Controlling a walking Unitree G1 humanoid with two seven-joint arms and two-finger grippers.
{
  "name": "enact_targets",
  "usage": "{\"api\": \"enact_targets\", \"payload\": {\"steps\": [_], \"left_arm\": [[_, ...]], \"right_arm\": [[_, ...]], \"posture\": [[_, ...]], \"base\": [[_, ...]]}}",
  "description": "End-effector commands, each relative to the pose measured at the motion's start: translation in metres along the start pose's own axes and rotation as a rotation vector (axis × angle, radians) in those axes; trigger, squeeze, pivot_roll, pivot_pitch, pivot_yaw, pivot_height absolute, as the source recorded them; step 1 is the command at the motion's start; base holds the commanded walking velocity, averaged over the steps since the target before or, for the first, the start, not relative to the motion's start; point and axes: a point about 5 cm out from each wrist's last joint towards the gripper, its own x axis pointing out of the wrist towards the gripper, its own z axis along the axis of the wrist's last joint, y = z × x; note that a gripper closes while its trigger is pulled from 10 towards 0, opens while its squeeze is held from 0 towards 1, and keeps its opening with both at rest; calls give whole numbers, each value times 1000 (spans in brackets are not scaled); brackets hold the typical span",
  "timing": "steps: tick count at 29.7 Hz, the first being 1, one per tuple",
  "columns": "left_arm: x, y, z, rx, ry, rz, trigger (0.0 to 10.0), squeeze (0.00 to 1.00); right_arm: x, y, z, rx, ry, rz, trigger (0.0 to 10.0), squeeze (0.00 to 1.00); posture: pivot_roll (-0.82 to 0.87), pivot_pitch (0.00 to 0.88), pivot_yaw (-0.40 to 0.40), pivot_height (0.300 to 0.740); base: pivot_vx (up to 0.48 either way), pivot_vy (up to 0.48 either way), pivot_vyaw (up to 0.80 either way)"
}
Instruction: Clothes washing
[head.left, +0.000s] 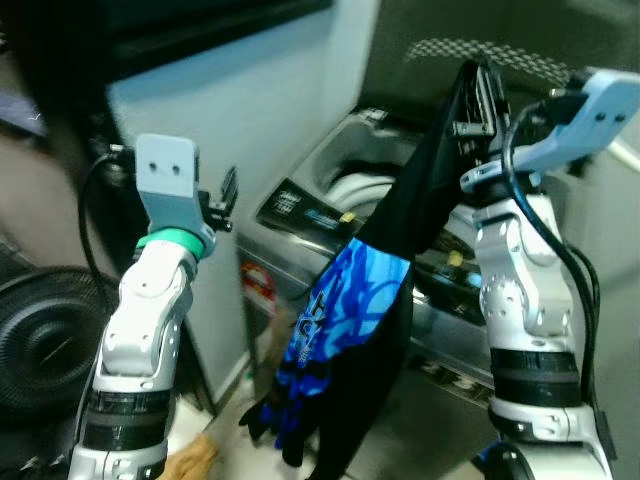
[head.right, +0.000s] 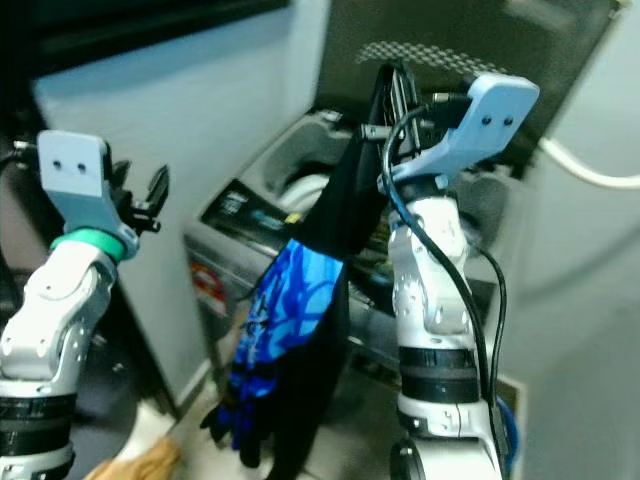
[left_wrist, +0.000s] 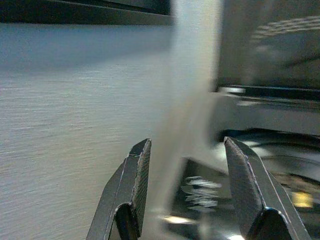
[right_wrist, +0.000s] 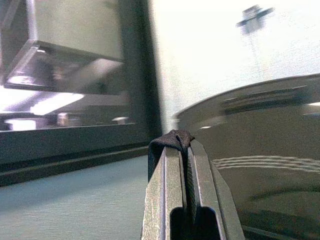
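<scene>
Washing machine (head.left: 330, 215) — top-loading, grey, lid raised; its panel stickers carry print too blurred to read. It stands below and beyond the right gripper (head.left: 478, 95). The garment (head.left: 350, 330) hangs straight down from that gripper, long axis vertical, black with a bright blue patterned panel, lower end ragged. The right gripper's 2 fingers are pressed together on a black fold. Left gripper (left_wrist: 187, 200) — fingers spread, holding nothing, facing the wall beside the machine.

The floor (head.left: 225, 425) runs along the lower left of the frame, the washing machine (head.left: 330, 215) standing on it at centre.
</scene>
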Motion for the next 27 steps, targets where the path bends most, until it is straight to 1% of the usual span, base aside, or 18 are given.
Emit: {"api": "enact_targets", "payload": {"steps": [1,27], "left_arm": [[-1,-1,-3,-6,10,-7,10000,0],[-1,-3,-4,-3,11,-5,10000,0]], "right_arm": [[1,0,4,3,-19,0,10000,0],[2,-7,3,-4,-8,-24,10000,0]], "posture": [[102,4,17,740],[97,6,13,740]], "base": [[0,0,-800],[0,0,-800]]}}
